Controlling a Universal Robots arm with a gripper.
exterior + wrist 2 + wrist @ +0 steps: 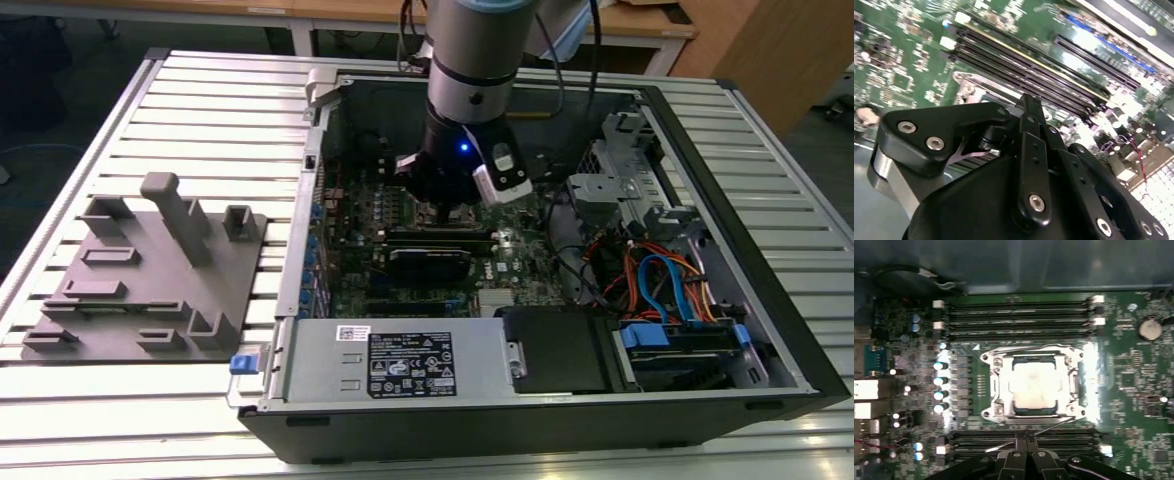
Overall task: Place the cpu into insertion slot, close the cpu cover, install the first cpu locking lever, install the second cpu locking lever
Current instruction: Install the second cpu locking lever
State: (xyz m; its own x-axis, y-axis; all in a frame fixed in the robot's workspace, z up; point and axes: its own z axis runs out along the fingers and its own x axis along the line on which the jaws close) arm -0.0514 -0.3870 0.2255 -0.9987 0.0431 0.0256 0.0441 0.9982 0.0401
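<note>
A slatted metal desk (160,110) carries an open black computer case (747,330) lying on its side, with wooden furniture behind it. On the exterior view's left, a grey fixture plate (134,290) with upright blocks rests on the desk, beside the case. Inside the case lies the green motherboard (1134,390), with long black memory slots (1019,315) on two sides of the socket. The arm (474,60) reaches down into the case over the board. The hand (1025,437) is clenched, fingers pressed together and grasping nothing, hovering just beside the socket. The cpu cover (999,390) lies closed over the insertion slot (1076,412), and the cpu (1033,385) sits inside it, its silvery top showing through the window.
</note>
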